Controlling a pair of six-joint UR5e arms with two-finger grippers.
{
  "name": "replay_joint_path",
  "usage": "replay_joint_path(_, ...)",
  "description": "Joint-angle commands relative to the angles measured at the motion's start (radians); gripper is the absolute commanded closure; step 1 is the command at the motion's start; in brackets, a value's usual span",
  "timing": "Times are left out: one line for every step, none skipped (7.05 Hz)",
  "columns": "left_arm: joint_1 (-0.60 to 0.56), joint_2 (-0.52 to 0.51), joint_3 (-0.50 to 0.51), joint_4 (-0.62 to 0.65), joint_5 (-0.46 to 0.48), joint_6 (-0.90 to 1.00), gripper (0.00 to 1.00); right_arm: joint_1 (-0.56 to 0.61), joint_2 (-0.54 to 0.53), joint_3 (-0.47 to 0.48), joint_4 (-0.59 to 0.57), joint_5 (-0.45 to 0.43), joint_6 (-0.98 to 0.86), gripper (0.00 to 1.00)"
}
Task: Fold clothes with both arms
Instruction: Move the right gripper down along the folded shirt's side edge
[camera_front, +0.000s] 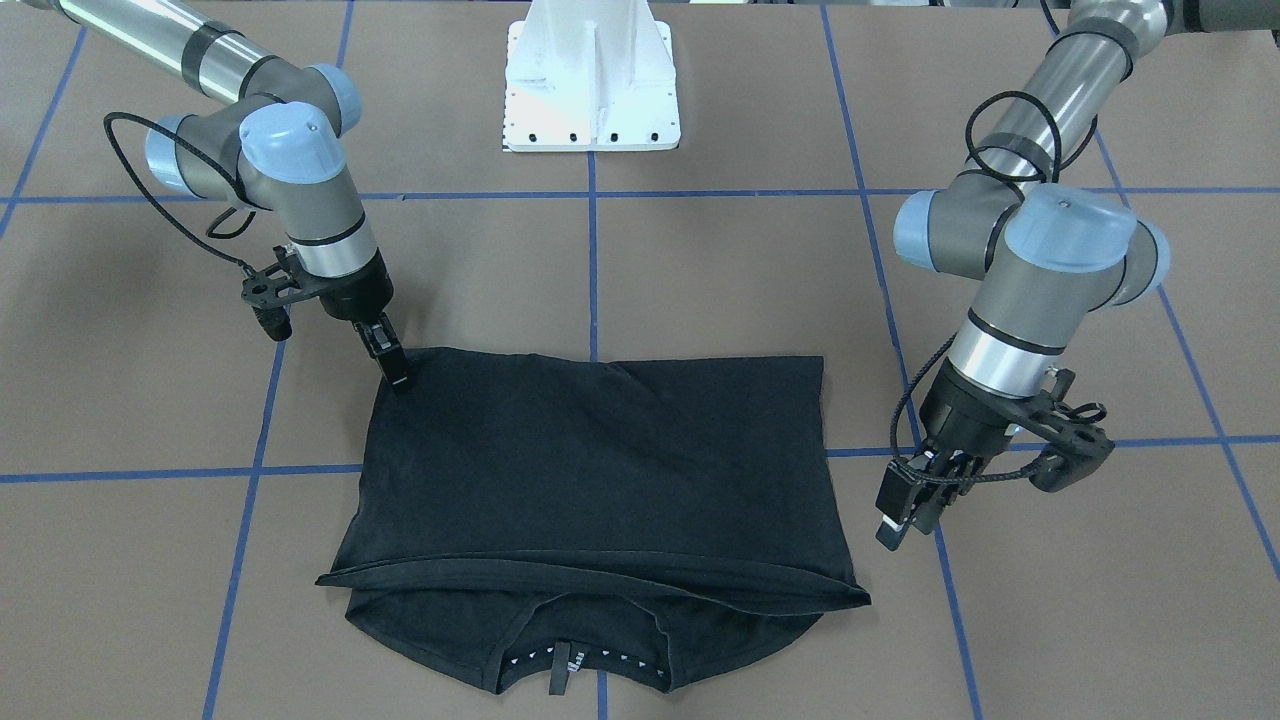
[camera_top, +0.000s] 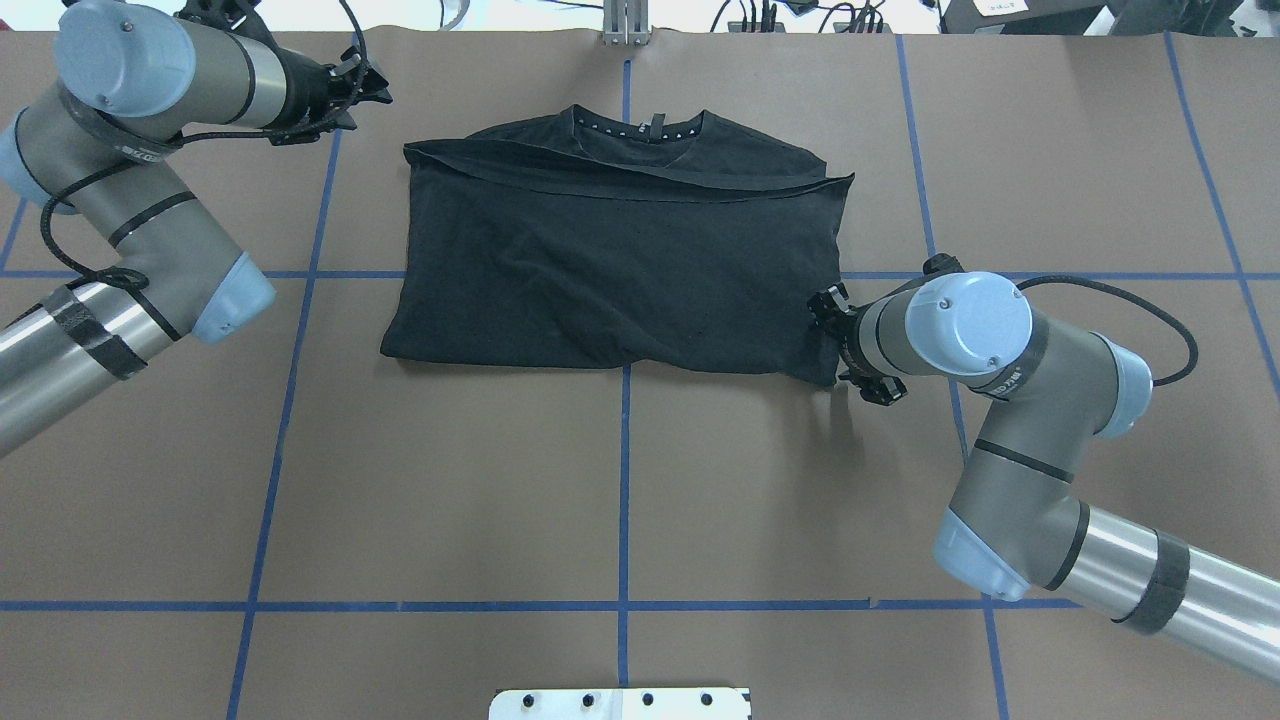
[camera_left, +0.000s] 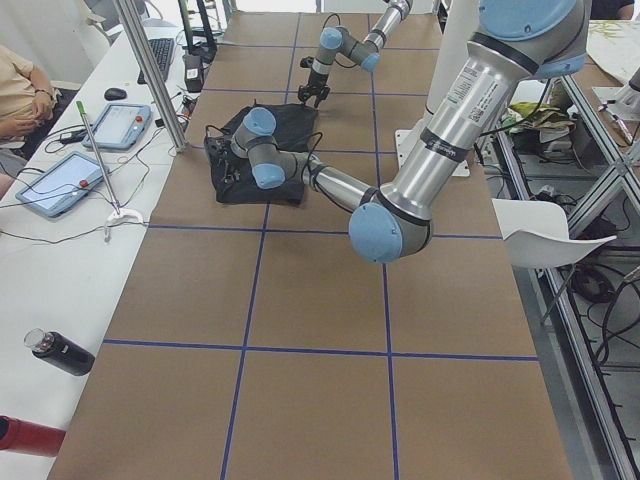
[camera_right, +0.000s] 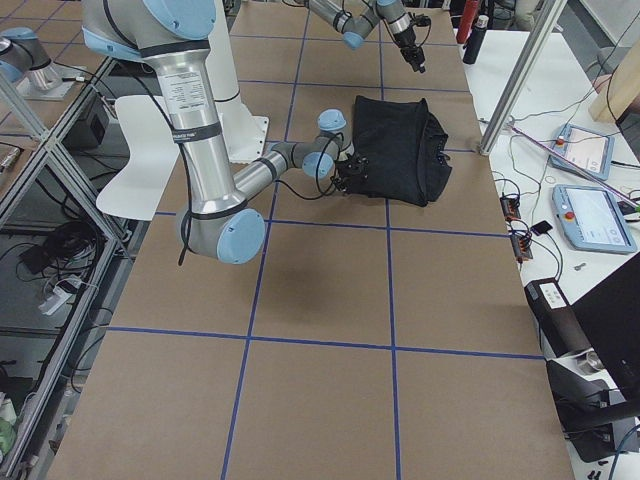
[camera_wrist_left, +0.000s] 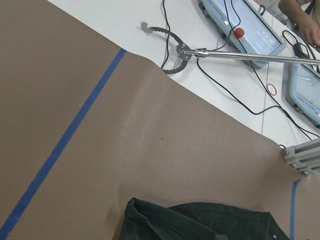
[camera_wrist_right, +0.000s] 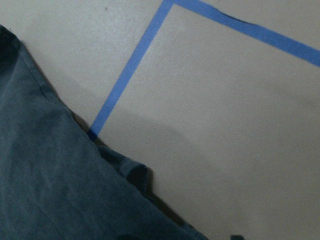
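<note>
On the brown, blue-taped counter (camera_front: 740, 290), the black T-shirt (camera_front: 600, 470) lies folded in half. The right gripper (camera_front: 397, 372), fingers parted, sits at a corner of the fold, not gripping it. The left gripper (camera_front: 905, 515) hovers beside the shirt, slightly parted and empty.

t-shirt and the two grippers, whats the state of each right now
t-shirt: folded over, lying flat, plain black side up, collar end left uncovered.
right gripper: tip down at the t-shirt's corner; part open, not gripping.
left gripper: clear of the t-shirt, beside its edge, holding nothing; part open.
</note>
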Motion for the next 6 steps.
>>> replay_joint_path(0.0, 0.0, 0.0, 0.0, 0.0, -0.001, 0.4, -0.012, -0.016, 0.013, 0.001, -0.001, 0.0, 0.27)
replay_joint_path(0.0, 0.0, 0.0, 0.0, 0.0, -0.001, 0.4, -0.017, -0.016, 0.013, 0.0, -0.003, 0.002, 0.27)
replay_joint_path(0.0, 0.0, 0.0, 0.0, 0.0, -0.001, 0.4, -0.02, -0.016, 0.01, 0.0, -0.009, 0.002, 0.42)
replay_joint_path(0.0, 0.0, -0.001, 0.0, 0.0, -0.001, 0.4, -0.02, -0.016, 0.01, 0.0, -0.009, 0.003, 0.64)
replay_joint_path(0.0, 0.0, 0.0, 0.0, 0.0, -0.001, 0.4, -0.02, -0.016, 0.013, 0.0, -0.009, 0.003, 0.93)
replay_joint_path(0.0, 0.0, 0.0, 0.0, 0.0, -0.001, 0.4, -0.02, -0.016, 0.013, 0.001, -0.012, 0.044, 1.0)
